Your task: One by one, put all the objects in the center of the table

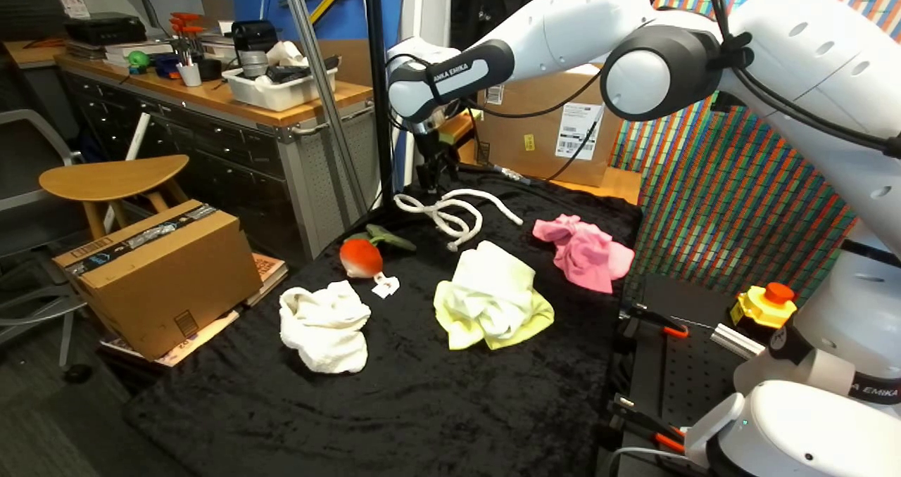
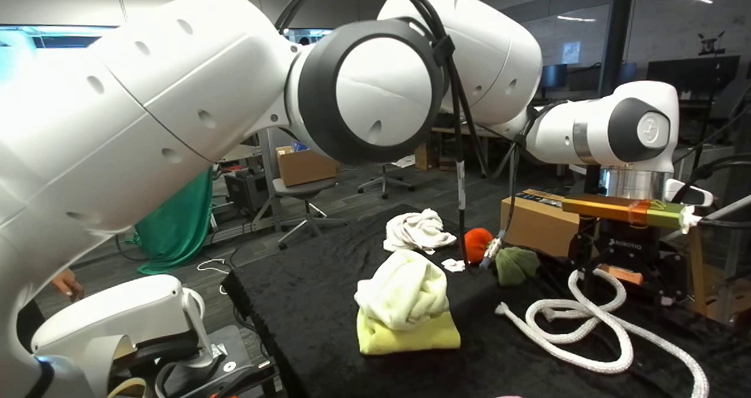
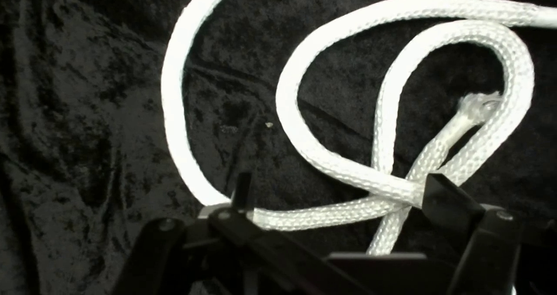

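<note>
A white braided rope lies looped at the far end of the black-covered table; it also shows in an exterior view and the wrist view. My gripper is above the rope. In the wrist view its fingers are wide apart, with rope strands between and under them; nothing is gripped. A pale cloth sits on a yellow cloth mid-table. A white cloth, a red plush vegetable with green leaves and a pink cloth lie around them.
A dark metal post stands close by the table's far corner near the gripper. A large cardboard box is behind the table's far edge. Another cardboard box stands beside the table. Cables hang from the arm.
</note>
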You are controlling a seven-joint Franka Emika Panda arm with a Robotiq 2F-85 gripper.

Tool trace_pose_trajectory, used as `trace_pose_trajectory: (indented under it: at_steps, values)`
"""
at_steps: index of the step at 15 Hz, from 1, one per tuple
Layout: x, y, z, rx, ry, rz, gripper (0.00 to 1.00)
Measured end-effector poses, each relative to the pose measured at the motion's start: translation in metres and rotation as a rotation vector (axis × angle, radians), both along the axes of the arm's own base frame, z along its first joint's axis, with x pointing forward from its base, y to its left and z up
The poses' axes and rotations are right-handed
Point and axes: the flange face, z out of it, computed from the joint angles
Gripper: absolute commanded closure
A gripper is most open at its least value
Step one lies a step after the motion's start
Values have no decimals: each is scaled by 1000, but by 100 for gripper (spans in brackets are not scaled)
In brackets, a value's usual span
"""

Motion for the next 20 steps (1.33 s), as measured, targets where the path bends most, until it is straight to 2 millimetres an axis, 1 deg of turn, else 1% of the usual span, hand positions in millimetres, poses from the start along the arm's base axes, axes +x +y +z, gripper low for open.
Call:
trace_pose_trajectory:
  at_steps: [3,7,11,18,20]
  values:
    - [1,14,-2,49,-3,17,0]
    - [0,31,-11,147,3,44,0]
    - [-2,31,-17,160,16,60,0]
    - [-1,30,-18,158,14,100,0]
    - [-2,31,-21,161,14,108,0]
